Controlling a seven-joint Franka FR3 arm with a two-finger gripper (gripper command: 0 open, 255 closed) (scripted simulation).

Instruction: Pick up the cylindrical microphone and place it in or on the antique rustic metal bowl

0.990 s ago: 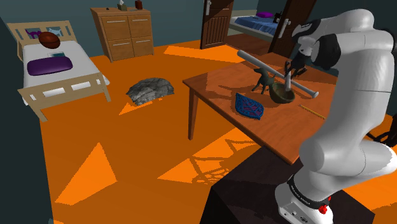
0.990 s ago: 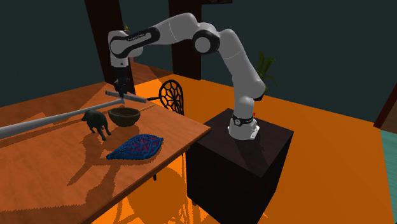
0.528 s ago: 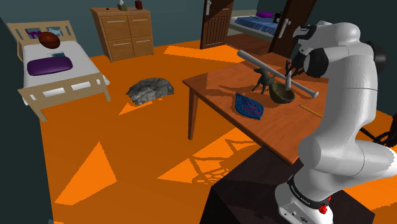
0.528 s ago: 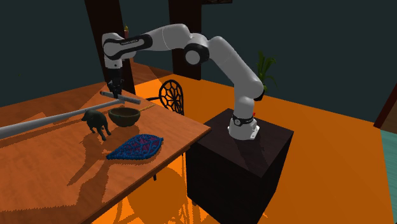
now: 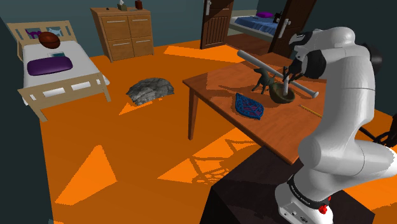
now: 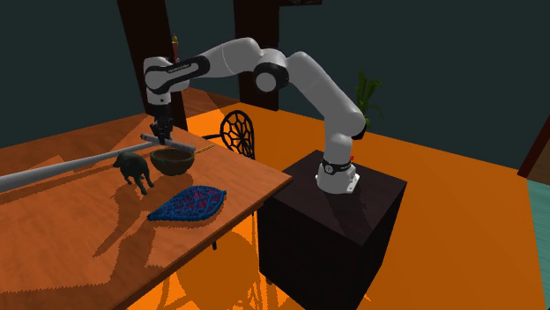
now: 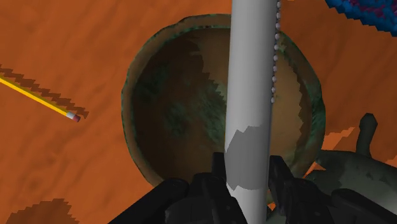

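While the white arm [image 6: 304, 75] reaches from its dark stand [image 6: 339, 225] out over the wooden desk [image 6: 62, 229], we see the black hand [image 7: 249, 181] clamped on the microphone [image 7: 251, 76], a plain grey cylinder with a row of small beads down one side. Both fingers [image 7: 219, 170] press against the cylinder near its middle, and part of it runs out from the hand across the mouth of the bowl [image 7: 130, 95]. That bowl is round, brown inside with greenish patches and a worn rim, and it stands on the desk directly under the hand. From the second exterior view the microphone lies close to level, just above the rim; we cannot tell whether it touches it. A dark four-legged animal figure [image 6: 132, 167] stands just beside the bowl, and a blue cushion [image 6: 187, 203] with a red pattern lies near it, closer to the camera in that view. On the bowl's other side a yellow pencil [image 7: 38, 98] with a pink eraser lies flat on the wood, apart from the bowl. A long grey rod [image 5: 254, 62] lies across the desk behind the figure in the shoulder view.
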